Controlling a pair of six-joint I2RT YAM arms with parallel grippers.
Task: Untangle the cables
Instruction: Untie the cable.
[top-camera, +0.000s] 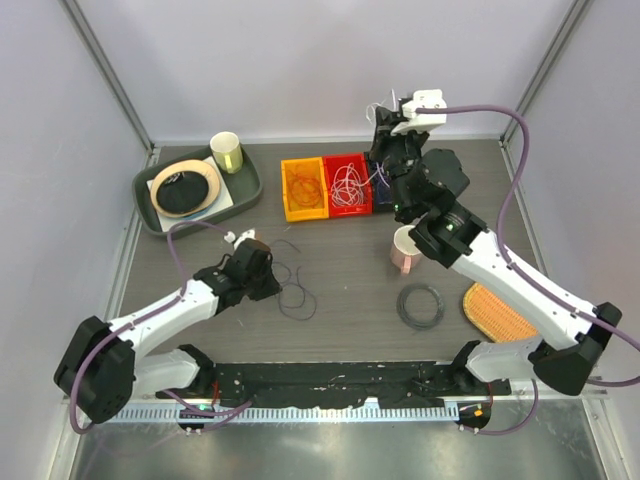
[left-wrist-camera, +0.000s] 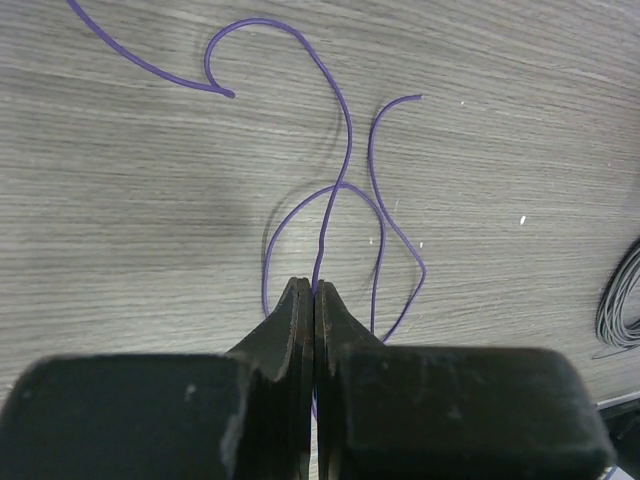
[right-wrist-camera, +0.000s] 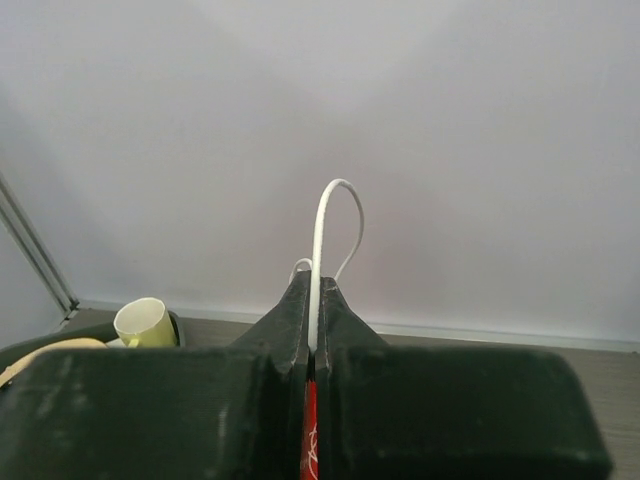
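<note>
Purple cables (left-wrist-camera: 345, 150) lie looped and crossing on the grey table, also seen as purple cables (top-camera: 297, 290) at the centre left. My left gripper (left-wrist-camera: 315, 288) is shut on one purple strand down at the table surface; from above the left gripper (top-camera: 272, 283) sits at the loops' left edge. My right gripper (right-wrist-camera: 314, 285) is shut on a white cable (right-wrist-camera: 320, 230) that arches above its tips. It is raised above the red bin (top-camera: 362, 161), which holds white cables (top-camera: 347, 185). Orange cables (top-camera: 303, 186) lie in the orange bin (top-camera: 288, 165).
A green tray (top-camera: 245, 190) at the back left carries a plate with a black cord ring (top-camera: 185, 192) and a yellow cup (top-camera: 226, 151). A pink cup (top-camera: 405, 252), a grey coil (top-camera: 420, 306) and an orange woven mat (top-camera: 497, 313) lie right of centre.
</note>
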